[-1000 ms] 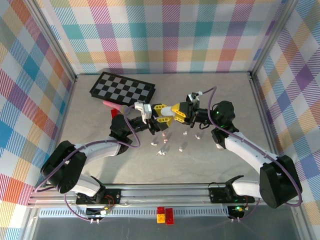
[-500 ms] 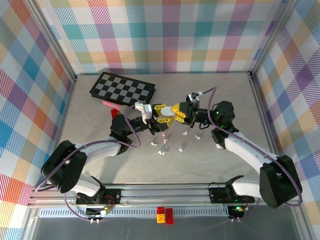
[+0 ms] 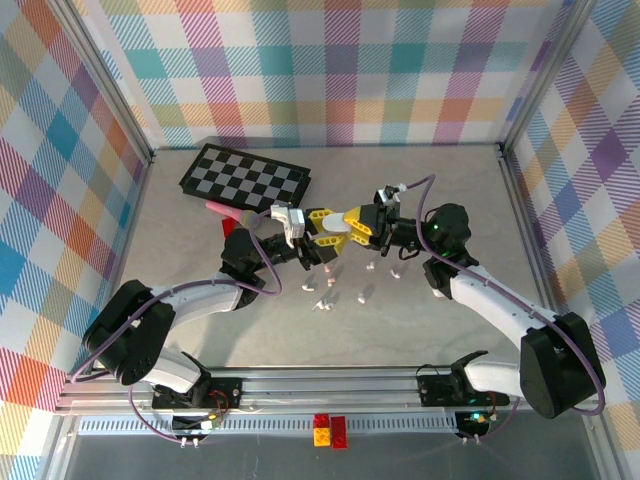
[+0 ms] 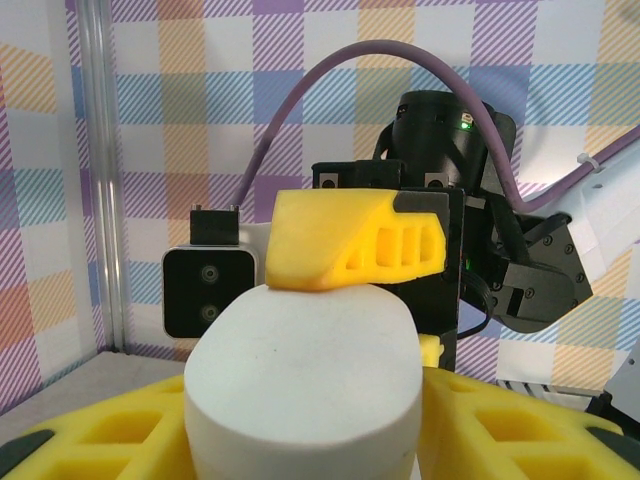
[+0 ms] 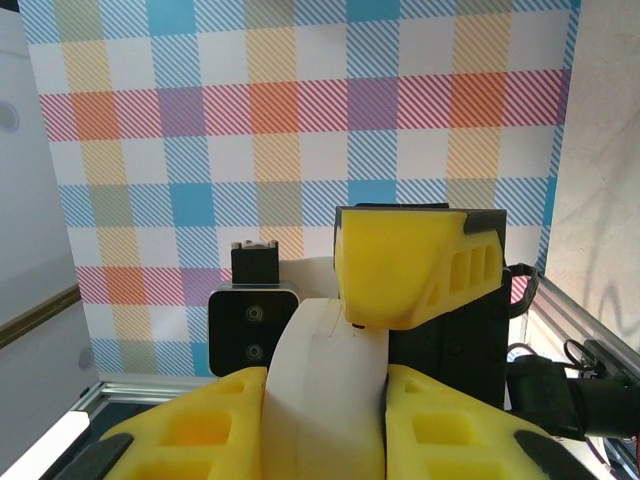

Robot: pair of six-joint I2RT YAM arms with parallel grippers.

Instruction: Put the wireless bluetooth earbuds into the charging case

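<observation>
Earbuds [image 3: 362, 294] lay loose on the worktop [image 3: 470, 200], at six o'clock from the charging case [image 3: 337, 226], which the left jaws and right jaws both clamped aloft. Opposed pulls might have twisted it free, dropping it among the buds and scattering them.

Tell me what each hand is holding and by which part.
Both hold one white case in the air between them. The left hand grips it across its wider span; the right hand pinches it across its narrower span.

earbuds [image 3: 362, 295] lie on the table [image 3: 470, 190] before the case [image 3: 337, 224]; chessboard [image 3: 243, 178] behind, left.
</observation>
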